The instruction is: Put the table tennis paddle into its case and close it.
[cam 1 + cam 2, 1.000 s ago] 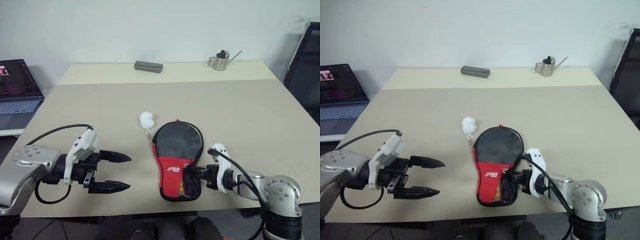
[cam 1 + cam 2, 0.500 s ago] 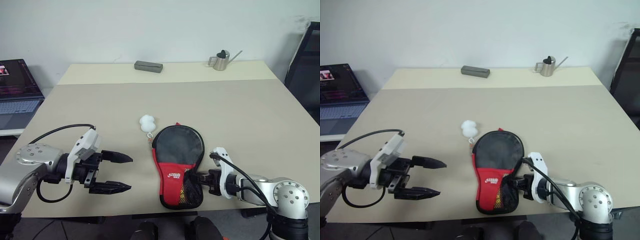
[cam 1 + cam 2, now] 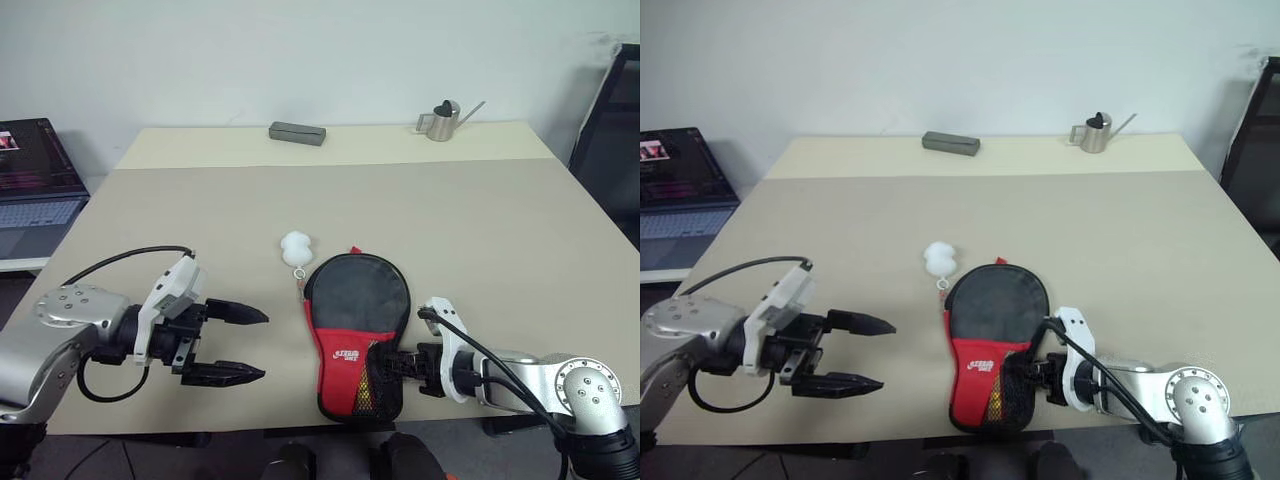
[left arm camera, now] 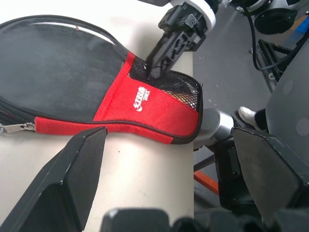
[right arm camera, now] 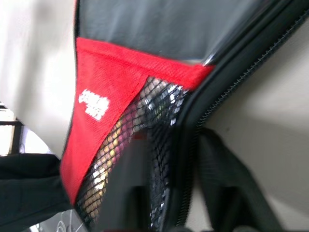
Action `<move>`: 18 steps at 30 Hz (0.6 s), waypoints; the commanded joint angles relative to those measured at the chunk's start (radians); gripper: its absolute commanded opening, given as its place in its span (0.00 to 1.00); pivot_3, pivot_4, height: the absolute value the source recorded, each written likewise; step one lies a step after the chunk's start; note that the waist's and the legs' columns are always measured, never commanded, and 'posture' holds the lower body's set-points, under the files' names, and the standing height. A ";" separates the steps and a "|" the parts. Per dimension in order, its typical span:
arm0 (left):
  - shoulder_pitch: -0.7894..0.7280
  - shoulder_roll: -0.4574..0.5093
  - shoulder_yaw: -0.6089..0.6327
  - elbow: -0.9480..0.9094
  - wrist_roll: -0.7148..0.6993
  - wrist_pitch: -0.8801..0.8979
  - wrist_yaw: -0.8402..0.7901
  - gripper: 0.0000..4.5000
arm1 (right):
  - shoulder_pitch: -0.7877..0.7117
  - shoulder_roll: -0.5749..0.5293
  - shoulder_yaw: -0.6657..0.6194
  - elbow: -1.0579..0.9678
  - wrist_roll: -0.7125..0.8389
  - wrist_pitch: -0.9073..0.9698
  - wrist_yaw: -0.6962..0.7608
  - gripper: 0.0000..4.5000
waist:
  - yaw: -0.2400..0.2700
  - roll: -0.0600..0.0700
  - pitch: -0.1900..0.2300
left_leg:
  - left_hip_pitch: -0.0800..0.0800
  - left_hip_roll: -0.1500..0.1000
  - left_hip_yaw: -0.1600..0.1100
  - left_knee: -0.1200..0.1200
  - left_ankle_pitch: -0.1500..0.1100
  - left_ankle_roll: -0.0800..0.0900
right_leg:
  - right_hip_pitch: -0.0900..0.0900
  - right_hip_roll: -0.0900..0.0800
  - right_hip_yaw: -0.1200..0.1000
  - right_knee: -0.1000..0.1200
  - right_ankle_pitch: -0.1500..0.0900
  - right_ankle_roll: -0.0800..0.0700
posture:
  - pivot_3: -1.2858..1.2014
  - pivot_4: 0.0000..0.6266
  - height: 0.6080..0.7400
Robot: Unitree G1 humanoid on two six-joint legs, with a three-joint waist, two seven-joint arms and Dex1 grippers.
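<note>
The case [image 3: 345,348] lies flat near the table's front edge, its narrow end toward me. It is black with a red logo panel, and its white fluffy ball charm [image 3: 296,246] lies beyond it. The table tennis paddle is inside. Its black blade [image 3: 357,292] shows through the clear side and its handle [image 5: 113,145] shows behind the mesh. My right gripper [image 3: 396,363] is at the case's narrow end, fingers slightly apart on either side of the zip edging [image 5: 186,159]. My left gripper [image 3: 262,345] hovers wide open to the left of the case, holding nothing.
A grey box [image 3: 297,133] and a small metal watering can [image 3: 440,120] stand at the table's far edge. A laptop [image 3: 35,185] sits off the table to the left. A dark frame [image 3: 612,120] stands at the right. The case's narrow end reaches the front edge.
The case and its charm slid a little toward the near edge with my right gripper, whose fingers have parted from shut. My left gripper stayed put.
</note>
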 commanded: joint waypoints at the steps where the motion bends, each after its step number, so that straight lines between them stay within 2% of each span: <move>1: -0.007 -0.010 -0.006 -0.012 0.001 -0.019 0.007 1.00 | 0.030 -0.081 -0.015 -0.038 0.067 -0.096 -0.025 0.65 | 0.003 0.000 0.000 | 0.000 0.000 0.000 0.000 0.000 0.000 | 0.000 0.000 0.000 0.000 0.000 0.000 | 0.52 0.24 1.00; 5: -0.013 -0.024 -0.019 -0.007 0.009 -0.027 0.013 1.00 | 0.060 -0.152 -0.058 -0.084 0.063 -0.162 0.071 0.94 | 0.010 -0.001 0.000 | 0.000 0.000 0.000 0.001 0.000 0.000 | 0.000 0.000 0.000 0.000 0.000 0.000 | 0.52 0.24 1.00; 10: -0.023 -0.038 -0.023 0.005 0.014 -0.040 0.030 1.00 | 0.087 -0.230 -0.175 -0.192 -0.113 -0.195 0.405 0.94 | 0.016 0.000 0.000 | 0.000 0.001 0.001 0.001 0.000 0.000 | 0.000 0.001 0.000 0.000 0.000 0.000 | 0.52 0.24 1.00; 11: -0.028 -0.046 -0.012 0.017 0.018 -0.044 0.047 1.00 | 0.089 -0.267 -0.190 -0.213 -0.214 -0.212 0.530 0.97 | 0.016 0.000 0.000 | 0.000 0.001 0.001 0.001 0.000 0.000 | 0.000 0.001 0.000 0.000 0.000 0.000 | 0.52 0.24 1.00; 13: -0.035 -0.055 0.004 0.034 0.024 -0.049 0.072 1.00 | 0.097 -0.310 -0.206 -0.232 -0.362 -0.251 0.708 0.97 | 0.017 0.000 0.000 | 0.000 0.001 0.001 0.001 0.000 0.000 | 0.000 0.002 0.000 0.000 0.000 0.000 | 0.52 0.24 1.00; 18: -0.029 -0.092 0.044 0.060 0.047 -0.062 0.179 1.00 | 0.067 -0.386 -0.143 -0.252 -0.719 -0.422 1.040 0.97 | 0.017 -0.001 0.000 | 0.000 0.002 0.005 0.001 0.000 0.000 | 0.001 0.002 -0.001 -0.001 0.000 0.001 | 0.52 0.24 1.00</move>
